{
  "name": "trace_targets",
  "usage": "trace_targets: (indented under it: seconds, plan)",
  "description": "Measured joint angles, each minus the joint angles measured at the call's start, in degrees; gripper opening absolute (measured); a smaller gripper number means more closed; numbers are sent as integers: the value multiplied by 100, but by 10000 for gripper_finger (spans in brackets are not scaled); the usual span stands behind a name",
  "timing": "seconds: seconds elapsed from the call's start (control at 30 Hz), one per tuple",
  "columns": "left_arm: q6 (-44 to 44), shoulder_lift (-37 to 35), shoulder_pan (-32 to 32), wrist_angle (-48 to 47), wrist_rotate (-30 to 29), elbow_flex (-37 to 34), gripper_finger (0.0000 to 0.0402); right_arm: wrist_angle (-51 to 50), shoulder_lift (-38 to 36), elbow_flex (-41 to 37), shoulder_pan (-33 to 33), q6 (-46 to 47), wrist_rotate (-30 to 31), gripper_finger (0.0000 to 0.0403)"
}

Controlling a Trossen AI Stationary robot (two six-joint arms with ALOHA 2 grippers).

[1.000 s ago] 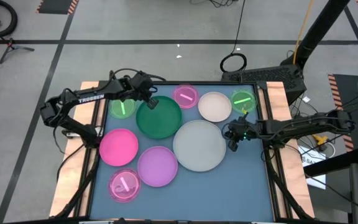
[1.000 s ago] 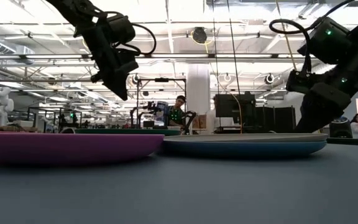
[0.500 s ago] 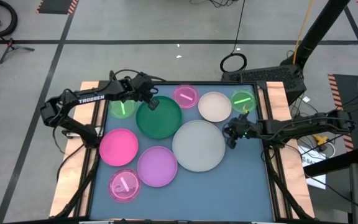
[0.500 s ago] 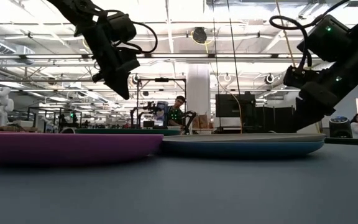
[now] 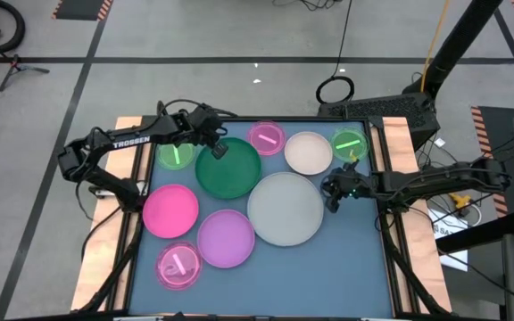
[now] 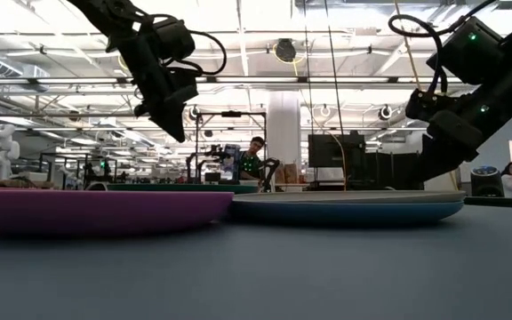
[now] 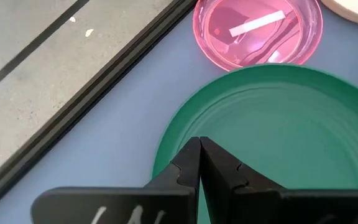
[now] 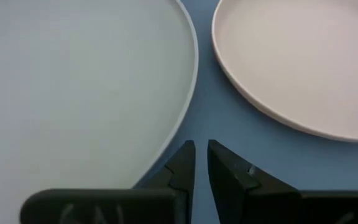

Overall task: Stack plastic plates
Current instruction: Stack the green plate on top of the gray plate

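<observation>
On the blue table [image 5: 346, 267] nine plates and dishes lie spread out, none stacked yet, so this looks like the approach before a first pick. Right gripper [image 5: 333, 194] hangs by the right rim of the big white-grey plate [image 5: 286, 209], near the cream plate [image 5: 308, 152]; fingers nearly together, a thin slit, empty. Left gripper [image 5: 219, 148] hovers over the dark green plate [image 5: 228, 169], fingers pressed together, empty. Next move probably needs the fingers opened, then lowered onto a rim.
</observation>
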Motion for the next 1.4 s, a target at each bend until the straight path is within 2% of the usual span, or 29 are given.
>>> trace_targets:
  seconds: [0.2,0.37,0.53,1.03,1.13,1.27,1.4]
  plan:
    - [448,141,432,267,1222,0,17,-5,-200,7,0,-150,0,38]
    - [752,647,818,605,1678,0,16,-7,-278,11,-35,-450,173,38]
    - [800,960,907,722,1722,-7,16,-66,-278,131,-162,-636,546,38]
    - [974,848,811,505,1587,-2,21,-51,-276,644,-205,-874,453,38]
    - [1080,848,849,417,1577,-2,44,-51,-278,649,-205,-807,452,38]
    - [1233,848,935,218,1555,-2,102,-51,-276,649,-205,-734,448,38]
    - [1218,848,1030,198,1067,-2,158,-57,-276,649,-205,-636,443,38]
